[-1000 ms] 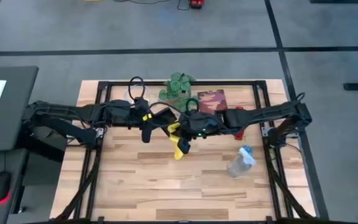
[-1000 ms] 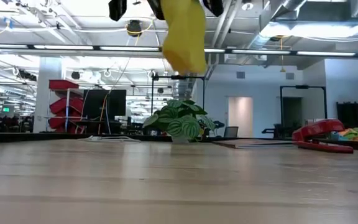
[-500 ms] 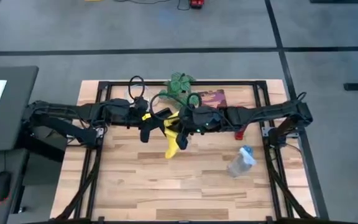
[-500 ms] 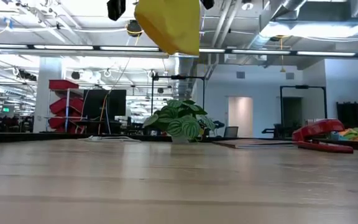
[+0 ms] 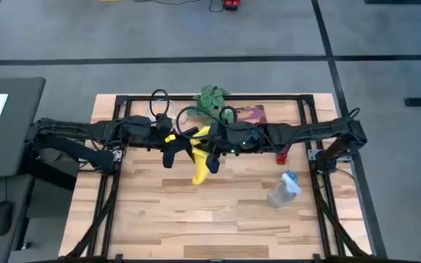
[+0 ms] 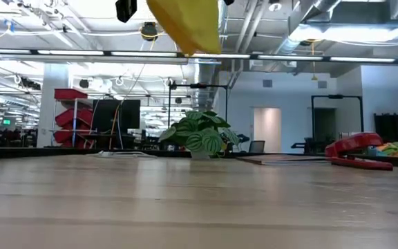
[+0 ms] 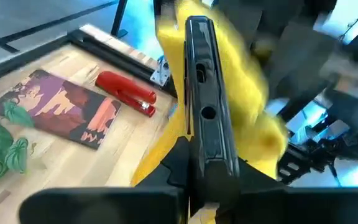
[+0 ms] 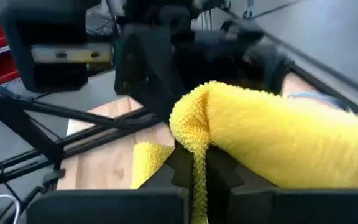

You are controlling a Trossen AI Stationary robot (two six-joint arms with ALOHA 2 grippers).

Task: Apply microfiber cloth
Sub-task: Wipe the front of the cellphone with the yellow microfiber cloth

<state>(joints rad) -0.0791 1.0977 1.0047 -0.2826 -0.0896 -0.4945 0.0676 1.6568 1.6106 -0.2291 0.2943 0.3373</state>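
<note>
Midway, we judge: our right gripper (image 5: 212, 155) pinches the microfiber cloth (image 5: 201, 159) against the smartphone (image 7: 205, 106) clamped in our left gripper (image 5: 172, 152), wiping w/ more to do.

The plant (image 5: 211, 97) and booklet (image 5: 249, 115) sit at the table's (image 5: 159, 212) far edge; the stapler (image 5: 281, 155) and bottle (image 5: 284, 188) lie nearer its right edge.

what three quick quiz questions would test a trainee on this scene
1. True or false: the microfiber cloth lies flat on the table.
2. Which gripper pinches the cloth? A left B right C neither
3. What red tool lies beside the dark red booklet?

Key
1. False; it hangs in the air.
2. B, the right gripper; the left gripper is shut on the black smartphone.
3. The red stapler.
</note>
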